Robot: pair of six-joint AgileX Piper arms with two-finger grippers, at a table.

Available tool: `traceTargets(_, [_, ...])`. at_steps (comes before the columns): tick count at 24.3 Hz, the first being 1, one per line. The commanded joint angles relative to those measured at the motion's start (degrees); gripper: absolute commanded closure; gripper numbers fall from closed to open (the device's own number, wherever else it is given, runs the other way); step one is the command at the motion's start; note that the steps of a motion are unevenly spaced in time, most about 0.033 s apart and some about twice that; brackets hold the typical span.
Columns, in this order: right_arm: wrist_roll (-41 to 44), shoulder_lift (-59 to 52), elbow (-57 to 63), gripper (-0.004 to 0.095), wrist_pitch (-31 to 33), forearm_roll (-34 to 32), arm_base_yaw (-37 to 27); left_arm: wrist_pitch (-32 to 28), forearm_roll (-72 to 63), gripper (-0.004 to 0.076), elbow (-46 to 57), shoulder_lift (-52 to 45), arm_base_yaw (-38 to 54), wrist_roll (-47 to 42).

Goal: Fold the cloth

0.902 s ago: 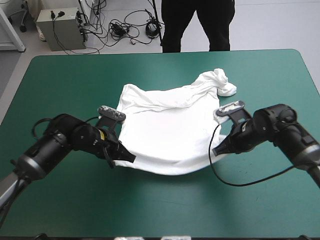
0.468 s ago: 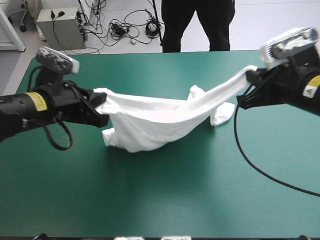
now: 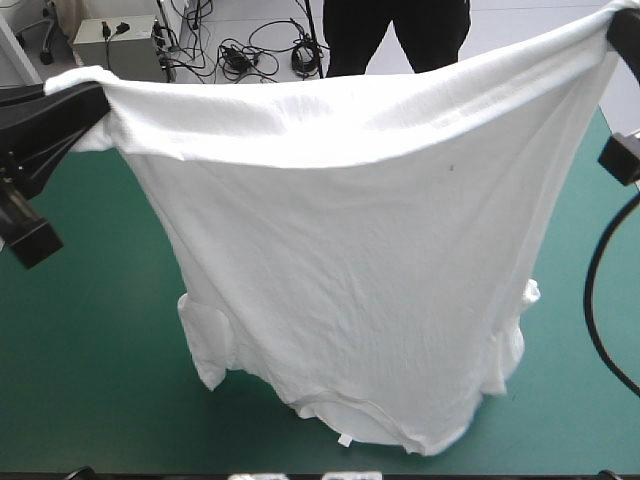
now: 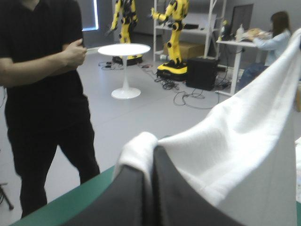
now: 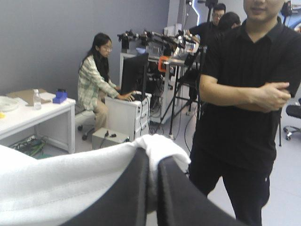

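**High view.** Held aloft over the table with its teal-green cover (image 3: 80, 400): a white, short-sleeved cloth T-shirt (image 3: 350, 250), spread wide as one broad sheet. Hanging upside down, hem at the top, neck opening lowest, toward the near edge. Stretched by the two hem corners, sagging a little between them. Pinched at one corner by the left gripper (image 3: 90, 103), with broad black fin-shaped fingers. Pinched at the other by the right gripper (image 3: 625, 30), mostly cut off at the picture's corner. One short sleeve dangling at each lower side. Impossible to tell whether the neck end touches the cover or hangs just clear of it.

**Left wrist view.** Looking level into the room. Left gripper (image 4: 151, 162) all but closed, black fingers (image 4: 127, 197) pressed together in one arch. A rolled fold of the T-shirt (image 4: 244, 136) clamped between the tips, white fabric running off taut to one side and rising. A strip of the table (image 4: 70, 202) beneath and beside the fingers.

**Right wrist view.** Much the same, mirrored. Right gripper (image 5: 151, 165) nearly together, clamped on a bunched corner of the T-shirt (image 5: 56, 188). A white knob of cloth poking out just past the fingertips, the rest sweeping away beside the fingers.
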Motion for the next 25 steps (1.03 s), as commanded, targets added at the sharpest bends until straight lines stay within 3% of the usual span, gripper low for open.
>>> traceTargets(1, [-2.03, -0.45, -3.95, 0.0925, -6.96, 1.89, 0.15, -6.32, -5.3, 0.0733, -3.87, -0.39, -0.21, 2.24])
traceTargets(8, [-2.3, -0.45, -4.29, 0.0925, -8.18, 2.35, 0.15, -13.94, -4.76, 0.0733, -4.52, -0.28, -0.21, 5.48])
traceTargets(14, [-0.12, 3.74, -3.78, 0.0925, -17.89, -1.87, 0.15, -27.22, -0.79, 0.0733, -4.52, 4.95, -0.21, 7.17])
traceTargets(16, [7.07, 7.78, -3.88, 0.0925, -21.39, -9.83, 0.15, -32.08, 2.97, 0.0733, -4.52, 8.87, -0.21, 6.35])
traceTargets(19, [16.17, 15.96, -4.42, 0.0925, -25.86, -21.03, -0.83, -45.88, 13.82, 0.0733, -4.52, 17.6, 0.13, 5.84])
traceTargets(21, [16.47, 20.43, -6.7, 0.0925, -29.47, -20.45, -2.85, -53.2, 19.06, 0.0733, -4.75, 22.3, 2.04, 2.37])
traceTargets(25, [16.13, 27.87, -16.34, 0.0925, -33.42, -15.89, -7.29, -63.0, 14.94, 0.0733, -10.73, 30.1, 7.29, -1.05])
